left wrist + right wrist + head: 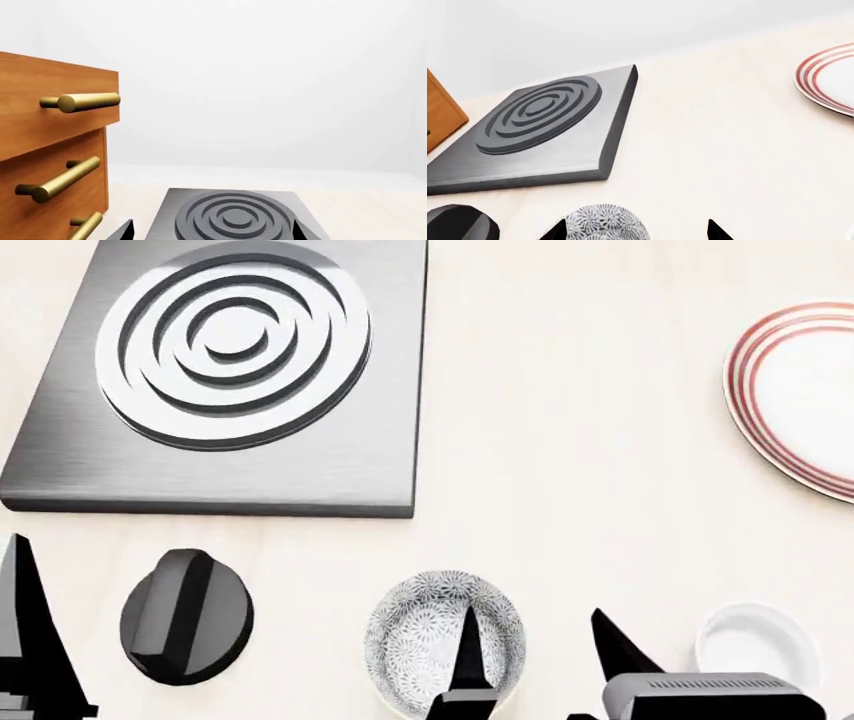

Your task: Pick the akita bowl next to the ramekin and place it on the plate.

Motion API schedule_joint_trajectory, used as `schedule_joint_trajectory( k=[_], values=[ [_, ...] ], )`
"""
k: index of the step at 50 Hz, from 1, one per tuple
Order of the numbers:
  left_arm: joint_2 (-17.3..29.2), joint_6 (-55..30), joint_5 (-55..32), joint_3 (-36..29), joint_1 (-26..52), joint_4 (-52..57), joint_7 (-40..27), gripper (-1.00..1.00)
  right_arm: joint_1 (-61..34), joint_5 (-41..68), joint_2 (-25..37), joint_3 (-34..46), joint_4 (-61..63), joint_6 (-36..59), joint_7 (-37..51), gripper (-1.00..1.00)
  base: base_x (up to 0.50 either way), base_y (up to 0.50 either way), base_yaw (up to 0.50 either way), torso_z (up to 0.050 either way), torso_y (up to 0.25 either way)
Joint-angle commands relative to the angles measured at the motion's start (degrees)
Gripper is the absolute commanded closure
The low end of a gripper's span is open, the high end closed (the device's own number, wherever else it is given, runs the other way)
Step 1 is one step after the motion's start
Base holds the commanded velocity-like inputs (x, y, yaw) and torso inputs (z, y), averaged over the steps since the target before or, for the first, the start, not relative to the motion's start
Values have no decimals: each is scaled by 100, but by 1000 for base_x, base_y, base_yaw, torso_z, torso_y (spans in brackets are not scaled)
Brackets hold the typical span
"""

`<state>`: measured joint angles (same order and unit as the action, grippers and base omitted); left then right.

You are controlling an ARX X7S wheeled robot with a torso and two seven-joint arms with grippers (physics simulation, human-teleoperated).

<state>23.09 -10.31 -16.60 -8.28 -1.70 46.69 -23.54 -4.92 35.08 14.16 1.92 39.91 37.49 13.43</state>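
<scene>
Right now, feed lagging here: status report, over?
Right gripper open, both fingers higher than the akita bowl. Left gripper open, idle near the burner plate. Ramekin beside bowl; plate path clear.

1 patterned akita bowl (445,640) is seen, with the right gripper (534,655) finger tips higher than it. 1 white ramekin (758,644) is seen just beside that gripper. 1 red-ringed plate (797,390), 1 black knob (186,615) and 1 grey burner slab (227,370) are counted farther off. 3 gold handles (80,102) are counted on 1 wooden cabinet (40,130).

light: bright, even, diffuse | shadows: faint, soft | glare: none | focus: sharp, clean render
</scene>
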Motion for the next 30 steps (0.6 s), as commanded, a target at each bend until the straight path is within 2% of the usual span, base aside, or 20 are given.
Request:
schedule_joint_trajectory(
  k=[1,30],
  values=[
    [-98,-20,41,148,-14,56,130,-100,-9,-7,-110,-126,-165,27,-127,-100,0,0,0,0,0],
    [-49,60,26,143,-48,-3,85,-100,-85,97,-77,-2,-558,-2,-165,-100,0,0,0,0,0]
  ],
)
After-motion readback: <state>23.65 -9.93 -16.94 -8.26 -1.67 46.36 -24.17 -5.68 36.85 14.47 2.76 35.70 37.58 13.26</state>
